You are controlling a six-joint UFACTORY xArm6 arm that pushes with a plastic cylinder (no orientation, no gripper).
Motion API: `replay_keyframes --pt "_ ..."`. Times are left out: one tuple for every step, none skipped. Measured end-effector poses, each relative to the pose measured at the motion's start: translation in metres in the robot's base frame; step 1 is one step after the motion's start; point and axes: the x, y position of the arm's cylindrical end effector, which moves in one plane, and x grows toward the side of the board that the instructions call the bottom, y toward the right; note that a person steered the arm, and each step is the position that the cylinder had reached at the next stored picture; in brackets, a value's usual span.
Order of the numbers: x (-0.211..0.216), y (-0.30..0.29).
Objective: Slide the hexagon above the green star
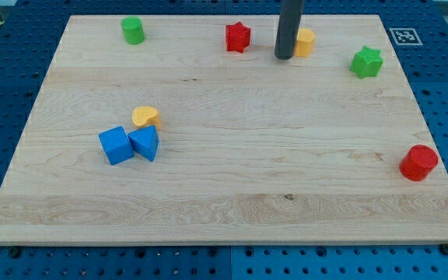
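The yellow hexagon (306,42) lies near the view's top, right of centre, partly hidden by my rod. My tip (284,57) touches the hexagon's left side. The green star (366,62) sits to the hexagon's right and a little lower, with a gap between them. The wooden board (232,179) carries all the blocks.
A red star (238,36) lies left of my tip. A green cylinder (133,30) is at the top left. A yellow heart (145,117) touches a blue triangle (145,142) and sits beside a blue cube (115,145). A red cylinder (419,162) is at the right edge.
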Motion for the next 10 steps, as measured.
replay_keyframes --pt "-0.01 0.013" --pt "-0.014 -0.009" --pt "-0.045 -0.005" --pt "-0.054 0.033" --pt "-0.049 0.026" --pt "-0.039 0.0" --pt "-0.004 0.008" --pt "-0.019 0.049" --pt "-0.047 0.088" --pt "-0.043 0.09"
